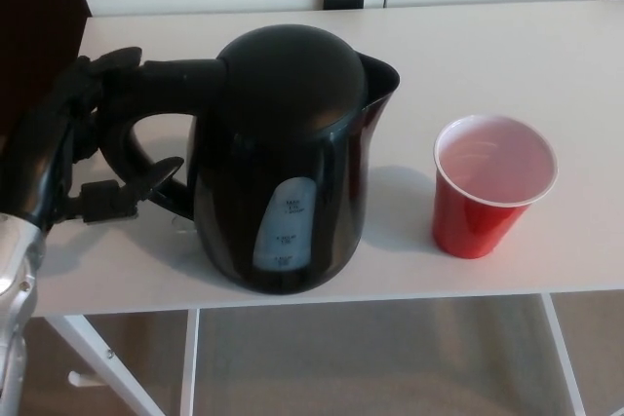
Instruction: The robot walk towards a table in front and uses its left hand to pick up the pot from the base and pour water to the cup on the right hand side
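You see a glossy black plastic kettle, domed and upright on the smooth white tabletop, spout pointing right toward the red plastic cup with its pale interior, which stands apart from it. Your left robot hand wraps the looped handle, fingers closed on it.

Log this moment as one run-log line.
phase: grasping | left hand: fingers around kettle handle | kettle: upright on table | red cup: upright, right of kettle, apart | right hand: not in view
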